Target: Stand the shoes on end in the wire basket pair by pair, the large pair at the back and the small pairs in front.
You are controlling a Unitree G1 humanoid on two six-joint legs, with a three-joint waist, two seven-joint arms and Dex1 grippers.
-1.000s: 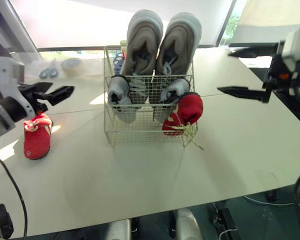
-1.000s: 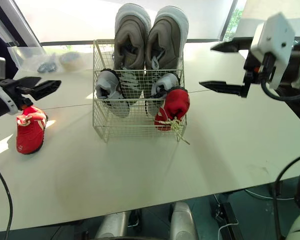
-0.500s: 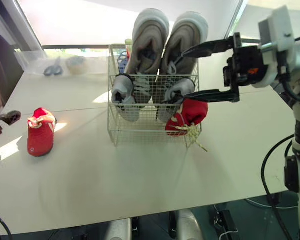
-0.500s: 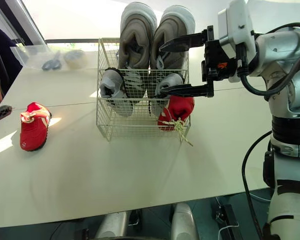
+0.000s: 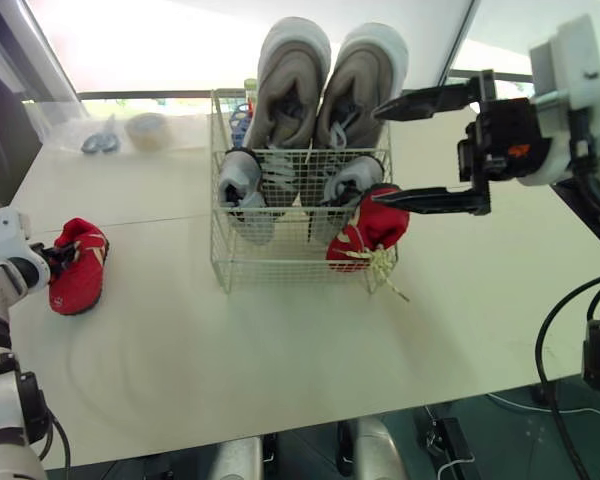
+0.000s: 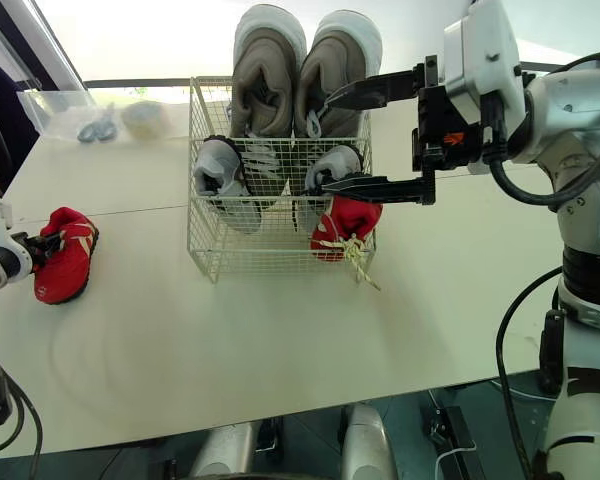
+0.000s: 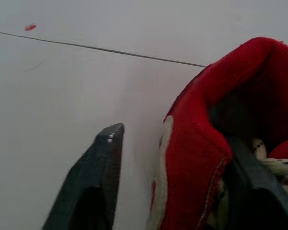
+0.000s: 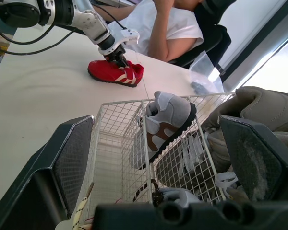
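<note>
The wire basket point(image 5: 230, 262) stands mid-table. A large beige pair point(image 5: 325, 85) stands on end at its back, with a small grey pair point(image 5: 242, 185) in front of it. One small red shoe point(image 5: 372, 228) hangs at the basket's front right corner, laces trailing. The other red shoe point(image 5: 80, 266) lies on the table at the left. My left gripper point(image 5: 50, 262) is at the side of its collar: one finger point(image 7: 93, 187) stands outside with a small gap, the other point(image 7: 254, 191) inside the collar. My right gripper point(image 5: 378, 152) hovers wide open over the basket's right side.
A bag with scissors point(image 5: 98, 143) and a tape roll point(image 5: 145, 128) lie at the back left. In the right wrist view a seated person point(image 8: 170, 26) is beyond the table's left side. Bare tabletop point(image 5: 280, 350) stretches in front of the basket.
My left gripper has come down to the lying red shoe and now straddles the side of its collar; the shoe has turned slightly. My right gripper swung in from the right to over the basket.
</note>
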